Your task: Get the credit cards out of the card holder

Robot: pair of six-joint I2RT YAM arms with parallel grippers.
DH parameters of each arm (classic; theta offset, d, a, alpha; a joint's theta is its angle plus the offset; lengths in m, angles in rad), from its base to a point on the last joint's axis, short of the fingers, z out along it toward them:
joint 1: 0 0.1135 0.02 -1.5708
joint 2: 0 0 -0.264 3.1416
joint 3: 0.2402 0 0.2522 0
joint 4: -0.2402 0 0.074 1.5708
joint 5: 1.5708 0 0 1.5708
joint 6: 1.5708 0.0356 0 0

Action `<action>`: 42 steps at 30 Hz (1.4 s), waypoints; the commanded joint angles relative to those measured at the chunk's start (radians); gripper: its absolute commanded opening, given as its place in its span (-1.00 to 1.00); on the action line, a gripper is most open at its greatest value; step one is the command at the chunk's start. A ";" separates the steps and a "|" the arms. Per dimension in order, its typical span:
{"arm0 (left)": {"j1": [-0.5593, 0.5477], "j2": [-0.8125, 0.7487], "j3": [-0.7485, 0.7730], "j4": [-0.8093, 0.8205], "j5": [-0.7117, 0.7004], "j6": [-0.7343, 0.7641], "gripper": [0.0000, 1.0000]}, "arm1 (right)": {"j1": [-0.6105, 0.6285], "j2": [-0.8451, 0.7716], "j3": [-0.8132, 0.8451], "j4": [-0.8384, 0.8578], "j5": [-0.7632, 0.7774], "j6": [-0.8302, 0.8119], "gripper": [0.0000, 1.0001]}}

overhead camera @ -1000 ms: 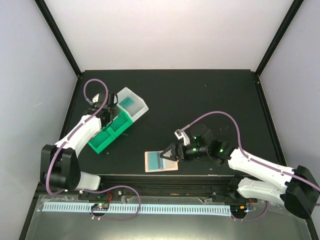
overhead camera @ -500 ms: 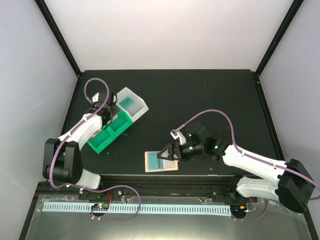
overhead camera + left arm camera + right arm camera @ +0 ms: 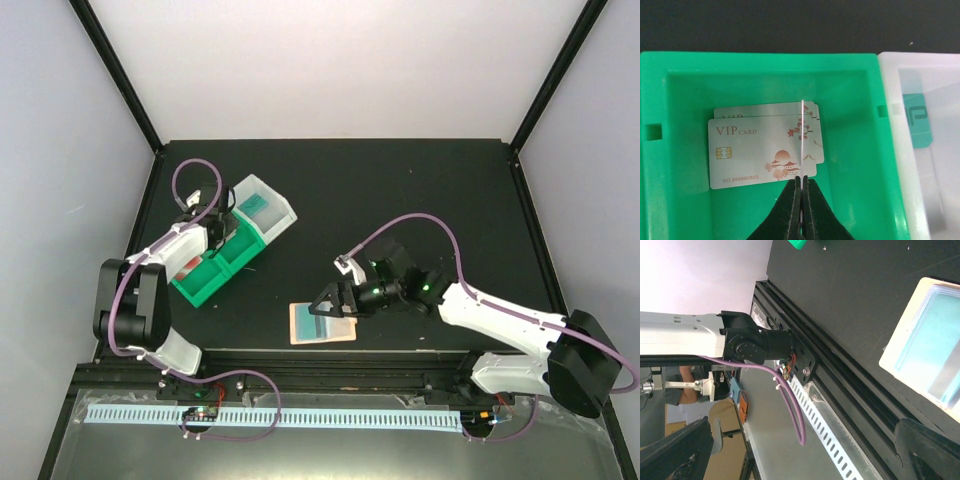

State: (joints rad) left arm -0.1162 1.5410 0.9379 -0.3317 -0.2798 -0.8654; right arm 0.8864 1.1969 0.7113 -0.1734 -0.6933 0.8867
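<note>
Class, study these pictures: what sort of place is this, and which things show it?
Probably a robotics lab test cell: a left arm and a right arm bolted to a black table, plain white walls around, sorting bins.

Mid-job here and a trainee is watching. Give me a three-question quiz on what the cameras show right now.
1. True or false: the left gripper is shut on a card held edge-on above the green bin.
2. How many VIP cards lie flat in that green compartment? A) one B) two C) four
3. Fill the gap: the right gripper, jaws open, is poised at the edge of the ____ lying open on the table.

Key: 1 true. 2 B. 3 card holder.
</note>
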 commanded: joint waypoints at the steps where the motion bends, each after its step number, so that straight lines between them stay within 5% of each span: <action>1: 0.010 0.030 0.020 0.029 -0.003 0.025 -0.97 | -0.004 0.010 0.043 -0.005 -0.027 -0.018 1.00; 4: 0.013 0.038 0.017 0.038 -0.007 0.031 -0.97 | -0.006 0.011 0.042 -0.007 -0.027 -0.016 1.00; 11: 0.017 0.055 0.017 0.025 -0.025 0.031 -0.61 | -0.012 -0.010 0.028 -0.046 -0.006 -0.023 1.00; 29: 0.017 -0.065 0.027 -0.050 -0.047 0.065 -0.57 | -0.014 -0.097 -0.048 -0.043 0.082 -0.021 1.00; 42: 0.006 -0.269 -0.046 -0.129 -0.006 0.146 0.33 | -0.016 -0.225 -0.039 -0.166 0.206 -0.075 1.00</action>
State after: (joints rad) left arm -0.1062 1.3453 0.9257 -0.4229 -0.3016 -0.7715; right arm 0.8745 1.0206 0.6662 -0.2935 -0.5552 0.8356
